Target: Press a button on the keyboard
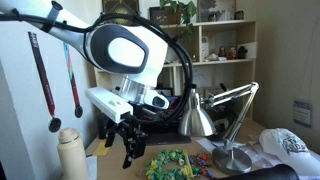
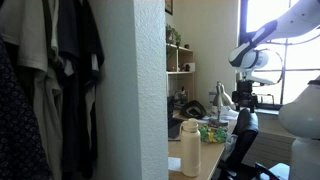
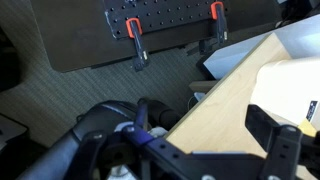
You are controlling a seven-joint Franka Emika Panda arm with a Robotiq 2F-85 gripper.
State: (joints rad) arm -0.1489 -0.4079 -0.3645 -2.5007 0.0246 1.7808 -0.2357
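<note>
Hanging in the lower middle of an exterior view, the gripper (image 1: 124, 146) points down over the wooden desk (image 1: 150, 145), under the white arm (image 1: 130, 50). Finger spread is hard to read here. Cream bottle (image 1: 70, 150) at lower left, just beside the gripper. Colourful toy pile (image 1: 175, 164) at bottom centre, right of the gripper. Silver lamp (image 1: 201, 120) is right of centre, its round base by the toys. The keyboard (image 1: 264, 173) seems to be the dark flat strip near the centre, behind the toys and just right of the gripper; no keys can be made out. White cap (image 1: 290, 145) at far right, lanyards (image 1: 45, 80) hang at upper left, shelf (image 1: 215, 40) behind.

In an exterior view from behind a white wall (image 2: 150, 90), the gripper (image 2: 245, 100) sits right of centre, small and dark; fingers cannot be told. Bottle (image 2: 190, 145) at lower centre, toys (image 2: 212, 130) beyond it. Keyboard not identifiable here.

Wrist view: the two fingers (image 3: 282, 148) stand wide apart at the bottom left and right, the gripper (image 3: 190, 150) holding nothing. Desk edge (image 3: 225, 95) runs diagonally at right, and a dark board with orange clamps (image 3: 135, 30) sits along the top. No keyboard in this view.
</note>
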